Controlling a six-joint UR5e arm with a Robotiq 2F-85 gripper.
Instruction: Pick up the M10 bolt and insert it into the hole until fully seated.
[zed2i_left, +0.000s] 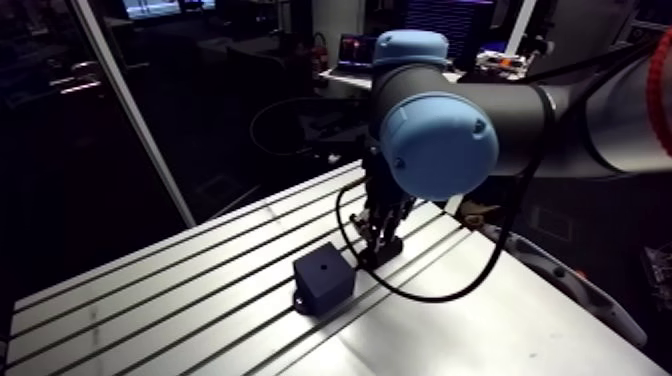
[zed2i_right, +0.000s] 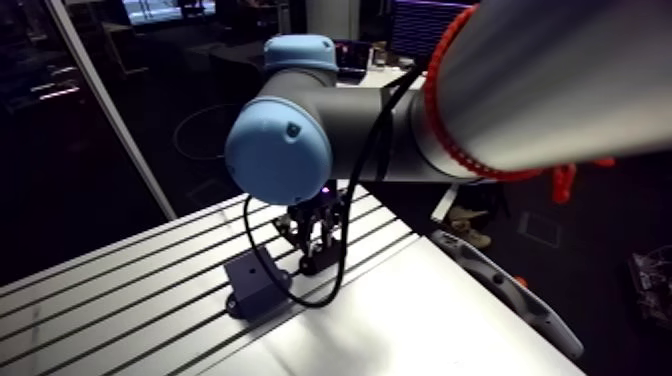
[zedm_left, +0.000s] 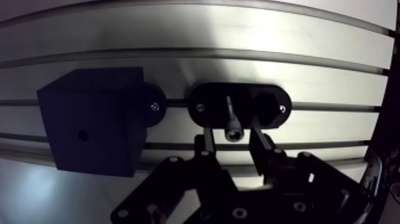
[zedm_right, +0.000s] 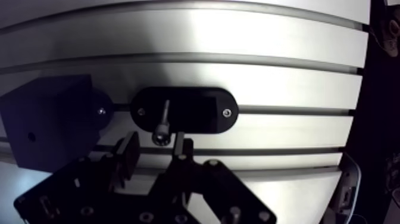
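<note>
While the gripper (zedm_left: 232, 140) hangs low over the slotted aluminium worktop (zedm_left: 178, 33), its two fingers (zedm_left: 208, 143) stand apart, one on each side of the M10 bolt (zedm_left: 230, 119). A thin gap shows between each finger and the bolt's head, so the gripper is released and grasps nothing.

The bolt sits in a black oval holder (zedm_left: 209, 96) that lies along one of the worktop's slots, fixed by a small screw near each end. The bolt's socket head faces the wrist camera, with the hexagonal recess plainly in sight, and its shank runs down from the head into the holder. Beside the shank, the holder carries a second, wider recess; what it holds cannot be told.

Just beside the holder, along the same slot, stands a black block (zedm_left: 89, 122) with a rounded foot that bears a screw of its own. The foot is near the holder's end but not touching it. The block's upper face slopes and has a small round hole (zedm_left: 83, 135) near its middle, and nothing is in it.

In the arm view the gripper comes down from the wrist with its tips close to the worktop, the block just to one side of it. The bolt is too small and dark to make out there.
</note>
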